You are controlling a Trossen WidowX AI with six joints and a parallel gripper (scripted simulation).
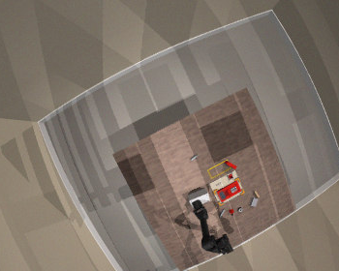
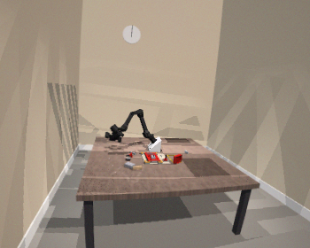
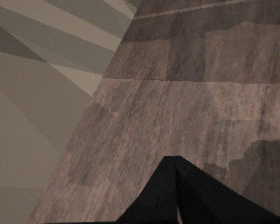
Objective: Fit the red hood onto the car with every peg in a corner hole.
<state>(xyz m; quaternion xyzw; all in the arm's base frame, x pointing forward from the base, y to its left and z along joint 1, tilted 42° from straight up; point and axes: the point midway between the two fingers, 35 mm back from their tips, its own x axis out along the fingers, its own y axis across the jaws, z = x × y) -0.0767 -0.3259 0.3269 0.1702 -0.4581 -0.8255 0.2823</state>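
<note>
A car chassis (image 1: pixel 229 192) (image 2: pixel 152 157), red with grey parts, sits in the pale jig with yellow corners right of the arm in the top view. The pegs are too small to make out. A red piece (image 1: pixel 231 165) (image 2: pixel 178 158) that looks like the hood lies beyond the jig, at the end of a yellow outline, and seems tipped up; its holes do not show. My gripper (image 3: pixel 171 164) is shut with nothing between its fingertips. It is at the arm's far end, above the table by its edge, well away from the hood and chassis.
A white box (image 1: pixel 200 197) (image 2: pixel 155 145) stands beside the jig at the lower end of the arm. A grey block (image 1: pixel 254 201) (image 2: pixel 129 165), a small wheel (image 1: pixel 240 210) and a small red part (image 1: pixel 231 212) lie near the jig. A small grey part (image 1: pixel 194 158) lies farther off.
</note>
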